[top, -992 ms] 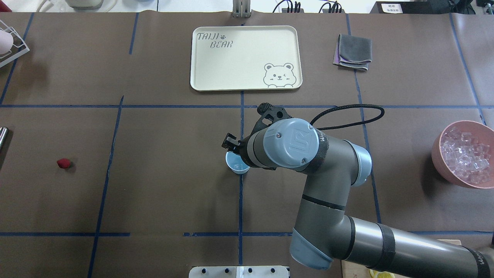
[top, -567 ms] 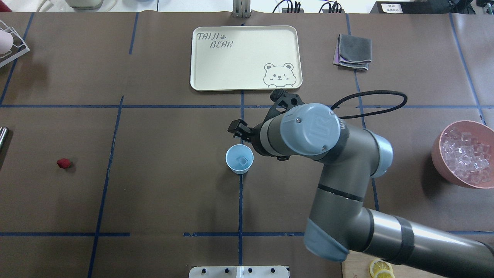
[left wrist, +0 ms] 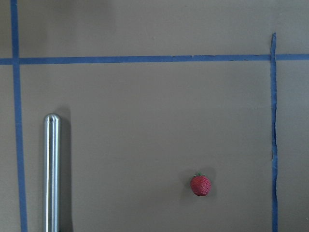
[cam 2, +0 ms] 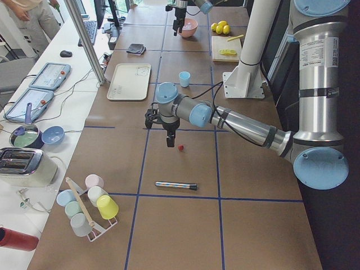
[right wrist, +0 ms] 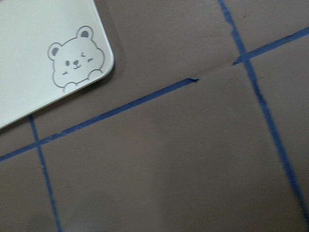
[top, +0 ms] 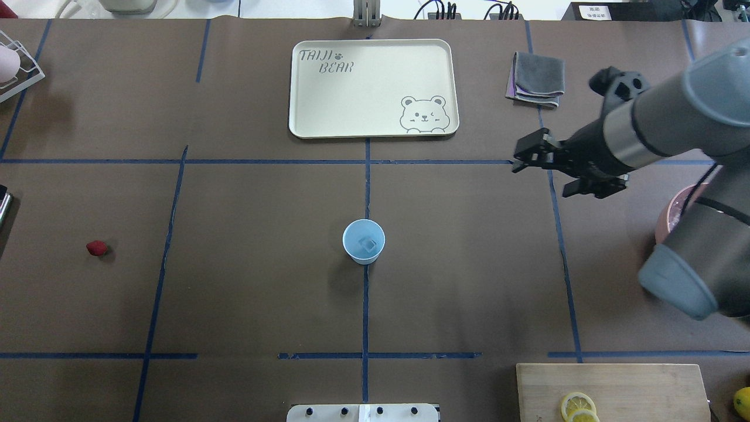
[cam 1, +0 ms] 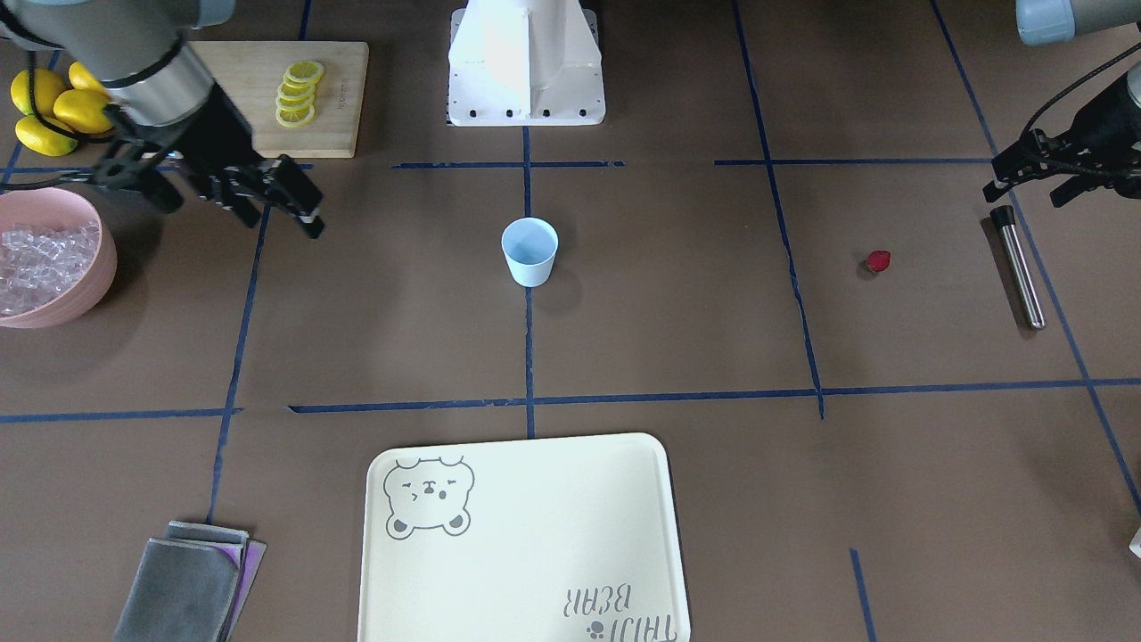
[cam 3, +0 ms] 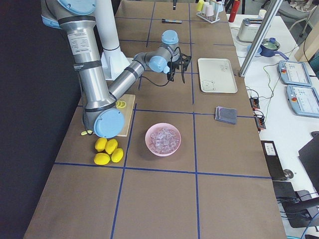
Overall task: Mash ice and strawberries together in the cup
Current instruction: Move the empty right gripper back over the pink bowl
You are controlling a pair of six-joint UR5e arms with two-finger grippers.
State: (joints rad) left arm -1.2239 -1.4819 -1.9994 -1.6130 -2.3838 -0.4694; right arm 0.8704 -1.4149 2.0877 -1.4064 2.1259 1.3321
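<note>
Brown desk is carrying your cup, ice inside, at eight o'clock from the gaping right jaws; the left jaws are open too.

cup: pale blue, upright, mouth open, at the centre of your overhead view.
ice: you can see one clear cube lying inside the cup.
strawberry: small, dark red, lying at the cup's 9 o'clock, well apart.

Pink bowl mostly behind right arm (only a rim sliver overhead); metal rod mostly off the left edge.
</note>
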